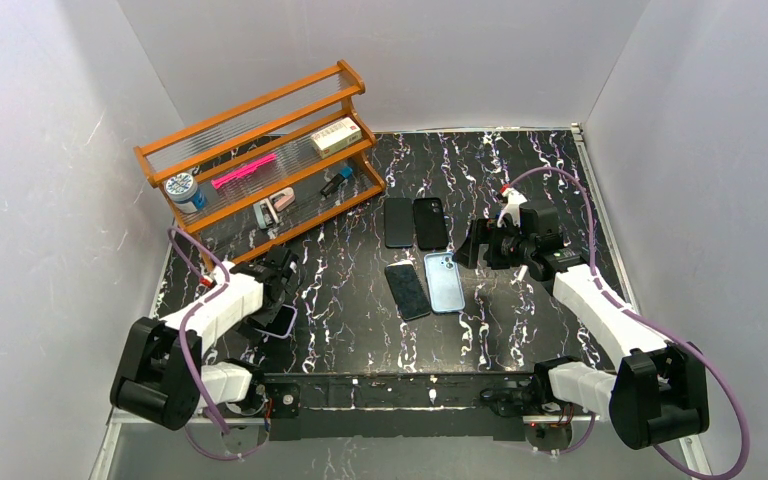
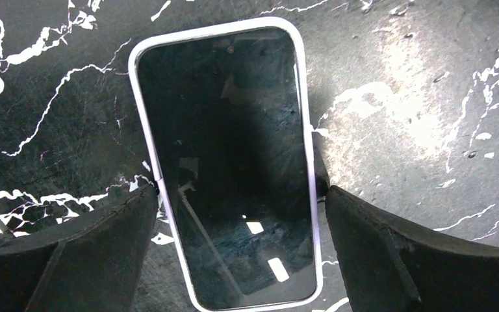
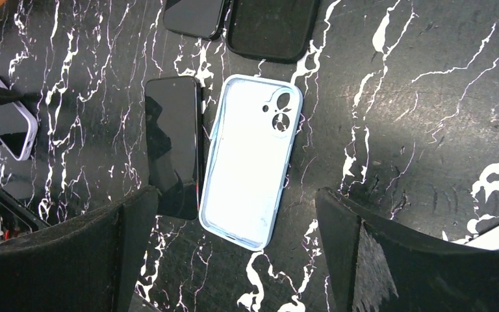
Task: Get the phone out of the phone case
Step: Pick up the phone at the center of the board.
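A phone in a pale lavender case (image 2: pixel 227 169) lies screen up on the black marbled table at the near left (image 1: pixel 282 320). It also shows in the right wrist view (image 3: pixel 12 129). My left gripper (image 2: pixel 240 214) is open and low over it. Its fingers (image 2: pixel 78 247) stand on either side of the case's lower half, close to the edges. My right gripper (image 3: pixel 234 260) is open and empty, hovering by an empty light blue case (image 3: pixel 250 162), right of centre in the top view (image 1: pixel 475 245).
A bare black phone (image 1: pixel 407 290) lies beside the blue case (image 1: pixel 444 282). Another black phone (image 1: pixel 398 222) and a black case (image 1: pixel 430 222) lie behind them. A wooden rack (image 1: pixel 260 150) with small items stands at the back left. White walls enclose the table.
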Robot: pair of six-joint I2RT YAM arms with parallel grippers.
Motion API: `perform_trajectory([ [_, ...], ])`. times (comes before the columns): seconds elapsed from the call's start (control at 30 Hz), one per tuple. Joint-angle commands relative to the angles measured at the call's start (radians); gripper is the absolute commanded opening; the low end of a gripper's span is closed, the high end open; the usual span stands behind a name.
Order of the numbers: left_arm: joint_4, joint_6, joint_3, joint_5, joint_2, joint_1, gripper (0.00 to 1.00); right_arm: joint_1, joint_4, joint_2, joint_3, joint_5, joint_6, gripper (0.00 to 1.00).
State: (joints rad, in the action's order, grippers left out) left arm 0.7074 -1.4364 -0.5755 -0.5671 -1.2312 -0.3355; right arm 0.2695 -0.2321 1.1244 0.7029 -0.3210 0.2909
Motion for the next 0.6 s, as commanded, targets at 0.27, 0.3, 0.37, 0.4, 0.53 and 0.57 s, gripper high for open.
perform_trajectory([
  [0.27, -0.112, 0.084, 0.038, 0.052, -0.093, 0.02, 0.75, 0.001, 0.045, -0.011, -0.007, -0.096, -0.019, 0.97],
  [0.3, -0.124, 0.117, 0.032, 0.069, -0.099, 0.02, 0.71, 0.005, 0.049, -0.013, -0.007, -0.102, -0.019, 0.96],
  [0.37, -0.147, 0.2, 0.016, 0.116, -0.114, 0.02, 0.63, 0.023, 0.073, -0.019, -0.016, -0.113, -0.013, 0.96],
  [0.4, -0.161, 0.236, 0.009, 0.145, -0.124, 0.02, 0.58, 0.035, 0.089, -0.02, -0.024, -0.116, -0.001, 0.96],
  [0.53, -0.224, 0.338, -0.001, 0.263, -0.113, 0.016, 0.38, 0.097, 0.169, -0.005, -0.052, -0.134, 0.055, 0.95],
  [0.57, -0.255, 0.355, 0.006, 0.292, -0.101, 0.011, 0.35, 0.11, 0.197, -0.002, -0.06, -0.136, 0.072, 0.94],
])
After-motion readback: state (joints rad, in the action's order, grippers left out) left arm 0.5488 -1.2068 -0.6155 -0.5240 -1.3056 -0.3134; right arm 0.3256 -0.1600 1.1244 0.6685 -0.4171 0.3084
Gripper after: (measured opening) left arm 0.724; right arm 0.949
